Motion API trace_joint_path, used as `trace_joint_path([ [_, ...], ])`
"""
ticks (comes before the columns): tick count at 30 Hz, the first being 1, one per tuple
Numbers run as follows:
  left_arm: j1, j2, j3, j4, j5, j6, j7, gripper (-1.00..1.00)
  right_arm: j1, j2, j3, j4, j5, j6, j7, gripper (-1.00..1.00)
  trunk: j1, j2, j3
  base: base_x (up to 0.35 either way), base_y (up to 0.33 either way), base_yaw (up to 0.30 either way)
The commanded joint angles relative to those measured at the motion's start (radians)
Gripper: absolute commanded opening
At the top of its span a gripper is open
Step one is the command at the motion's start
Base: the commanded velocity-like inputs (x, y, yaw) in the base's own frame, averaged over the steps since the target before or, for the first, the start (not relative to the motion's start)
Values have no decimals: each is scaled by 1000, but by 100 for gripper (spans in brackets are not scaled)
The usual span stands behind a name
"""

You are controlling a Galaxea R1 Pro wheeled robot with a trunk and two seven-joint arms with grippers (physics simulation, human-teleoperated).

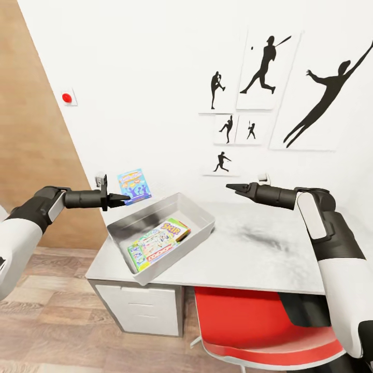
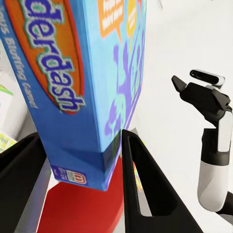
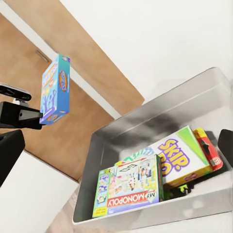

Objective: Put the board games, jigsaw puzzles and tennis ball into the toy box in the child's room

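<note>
Now the blue board game [image 1: 134,186] is hanging in the air above the far left rim of the toy box [image 1: 201,210], pinched at its lower edge by the left gripper [image 1: 120,198]. In the left wrist view the same box [image 2: 82,82] is sitting between the two dark fingers [image 2: 145,189], which are pressing against its broad faces, and its orange and white lettering is facing the camera. The right wrist view is catching it [image 3: 55,89] at an angle, standing nearly upright and well clear of the bin below it.

The toy box [image 3: 145,121] is a grey open tray resting on the left part of the table [image 1: 269,259], turned at an angle to the table's edges. Inside it several flat games are already lying stacked: a Monopoly box [image 3: 130,189] on top toward one end and a green and yellow Skip-Bo box [image 3: 182,158] partly under it, with a red box [image 3: 209,148] touching the Skip-Bo box along its far side.

The right gripper [image 1: 231,187] is hovering over the back of the table, well apart from the bin, holding nothing; its fingertips are wide apart.

A red chair [image 1: 259,324] is tucked under the table beside a white drawer unit [image 1: 142,308]. Black baseball silhouettes [image 1: 267,62] are covering the white wall behind, and a red button [image 1: 67,97] is showing near the wooden door [image 1: 31,129].
</note>
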Motion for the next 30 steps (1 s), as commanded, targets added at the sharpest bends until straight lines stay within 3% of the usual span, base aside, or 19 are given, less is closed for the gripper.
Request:
trace_joint_path([
  [1,-1,1,-7,0,5,10,-3,-100,-1,0,-1,0,4,4,6,100,1,-1,-1,196,-16,0],
  [7,-1,-25,-8,0,3,11,1,-100,-1,2,-1,2,5,4,4,100,1,-1,-1,130,-6,0],
  [11,0,-73,-8,0,1,11,31,-100,-1,3,-1,4,5,4,3,100,1,-1,-1,32,-1,0],
  [12,6,-103,-8,0,2,11,59,-100,-1,2,-3,5,5,4,2,100,1,-1,-1,10,0,0],
  [17,20,-164,-7,0,4,11,132,-100,-1,1,-8,7,6,4,1,100,1,-1,-1,4,0,0],
  [24,54,-203,-1,8,7,11,162,-100,-1,0,-51,31,6,4,0,100,1,-1,-1,0,0,0],
  [30,63,-245,71,60,7,9,248,-100,-1,-1,-72,40,6,4,0,100,1,-1,-1,0,0,0],
])
